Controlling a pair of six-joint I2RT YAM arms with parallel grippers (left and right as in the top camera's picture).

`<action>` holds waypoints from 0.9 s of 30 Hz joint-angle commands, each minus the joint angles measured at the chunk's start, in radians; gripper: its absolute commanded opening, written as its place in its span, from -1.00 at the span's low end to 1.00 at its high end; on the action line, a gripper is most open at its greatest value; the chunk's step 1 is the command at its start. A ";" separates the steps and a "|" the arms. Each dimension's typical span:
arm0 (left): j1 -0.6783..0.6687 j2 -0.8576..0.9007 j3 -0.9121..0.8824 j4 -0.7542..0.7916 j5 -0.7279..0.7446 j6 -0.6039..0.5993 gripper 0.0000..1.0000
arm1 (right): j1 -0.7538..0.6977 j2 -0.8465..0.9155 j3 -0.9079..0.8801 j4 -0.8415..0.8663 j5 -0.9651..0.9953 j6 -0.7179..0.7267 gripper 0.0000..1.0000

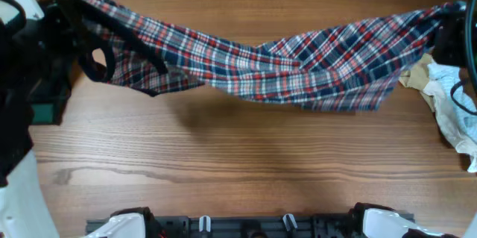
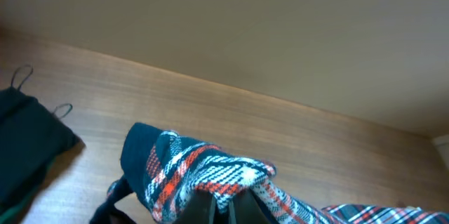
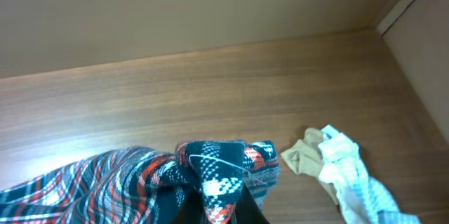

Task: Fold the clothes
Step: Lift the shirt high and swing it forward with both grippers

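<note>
The clothes in hand are one red, navy and white plaid shirt (image 1: 253,66). It hangs stretched across the far side of the table and sags in the middle. My left gripper (image 1: 68,5) is shut on its left end and my right gripper (image 1: 447,16) is shut on its right end. In the left wrist view a bunched plaid corner (image 2: 203,171) sticks up from between the shut left gripper (image 2: 222,207). The right wrist view shows another plaid corner (image 3: 217,164) pinched in the right gripper (image 3: 221,211). The fingertips themselves are hidden by cloth.
A crumpled beige and pale blue pile of other clothes (image 1: 447,100) lies at the right edge, also in the right wrist view (image 3: 337,171). Folded black and green clothes with thin strap loops (image 2: 28,147) sit at the left. Arm bases (image 1: 246,224) line the front edge.
</note>
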 commanded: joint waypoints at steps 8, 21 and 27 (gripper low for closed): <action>0.002 0.021 0.027 0.003 0.009 -0.035 -0.92 | -0.001 0.032 0.025 0.012 -0.066 0.048 -0.92; 0.002 0.529 0.027 0.736 0.064 0.026 -0.92 | -0.001 0.462 0.025 0.970 -0.396 0.029 -0.92; 0.002 0.557 0.026 0.650 0.064 0.026 -0.92 | 0.003 0.516 0.023 0.841 -0.396 -0.084 -0.92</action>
